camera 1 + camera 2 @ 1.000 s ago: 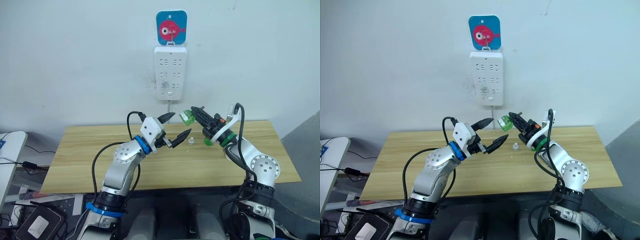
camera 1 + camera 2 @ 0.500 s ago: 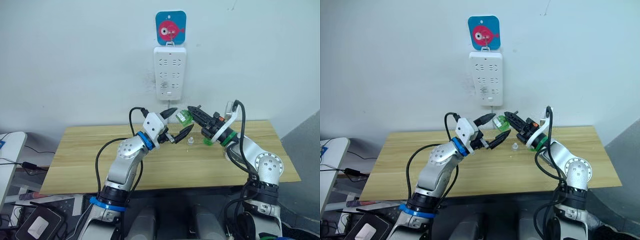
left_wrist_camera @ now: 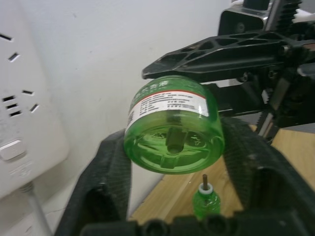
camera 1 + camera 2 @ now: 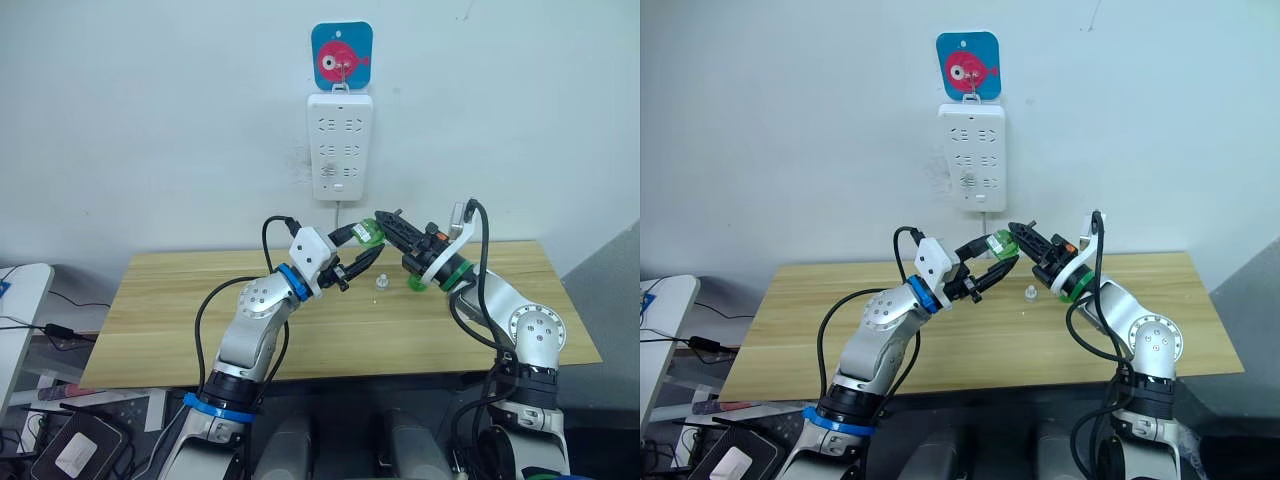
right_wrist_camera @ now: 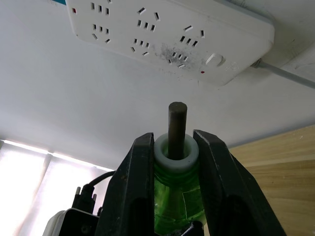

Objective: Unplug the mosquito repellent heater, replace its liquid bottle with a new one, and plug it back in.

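A light wooden worktop (image 4: pixel 170 330) spans the lower middle of the frame, its far edge against the pale wall. Most of its planked surface lies bare. Near the centre, toward the back, a small white cap-like piece (image 4: pixel 381 283) stands on the wood. Just to its right rests a small green bottle (image 4: pixel 416 284), partly hidden behind the arm in front of it; in the left wrist view a thin wick rises from its white collar (image 3: pixel 205 199)

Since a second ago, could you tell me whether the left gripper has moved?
Yes. The left gripper has risen toward the wall power strip, closing around the green bottle.
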